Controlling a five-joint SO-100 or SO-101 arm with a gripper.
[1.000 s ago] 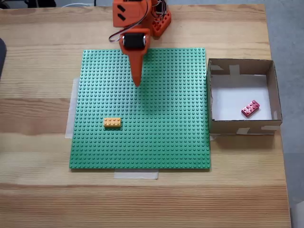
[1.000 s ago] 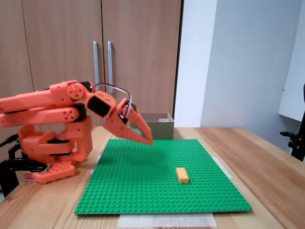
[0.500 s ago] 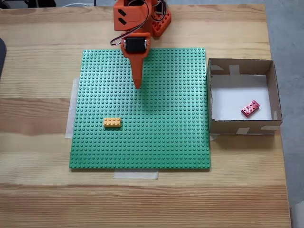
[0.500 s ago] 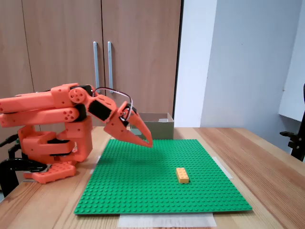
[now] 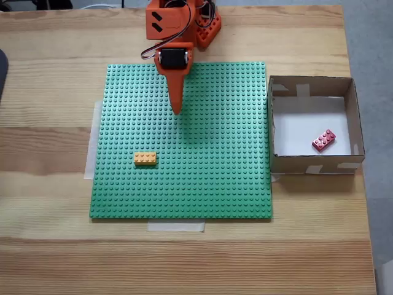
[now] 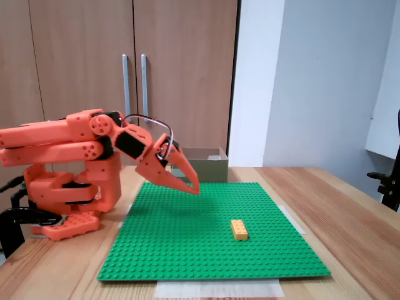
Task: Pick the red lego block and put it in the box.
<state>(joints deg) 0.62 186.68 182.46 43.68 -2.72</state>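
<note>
**A:** Red lego block [image 5: 323, 141]: we log it lying on the white floor of the box [image 5: 311, 165], toward the lower right corner of that floor in the top-down fixed view, studs up, near the right wall but apart from it as far as we can tell.

**B:** Long axis?

**A:** Diagonal in the frame, lower left to upper right. The box itself sits at the right middle of that view, just beside the right edge of the green baseplate [image 5: 215, 184].

**B:** And from the tool, which way?

**A:** We place the gripper [image 5: 177, 110] in the upper middle of the frame, over the upper part of the baseplate, pointing down the picture. The block lies well apart from it, to the right and a little lower. In the side-on fixed view the gripper [image 6: 194, 189] hangs above the plate with its tip angled down, touching nothing.

**B:** State of the tool?

**A:** Jaws drawn together or very nearly so; we see nothing between them.

**B:** Other items?

**A:** One yellow-orange brick [image 5: 145, 158] at lower left of the baseplate, long axis across the frame, below and left of the gripper, on the opposite side from the box.

**B:** Our reading?

**A:** We judge the placing done; no reach toward the box looks called for.
</note>
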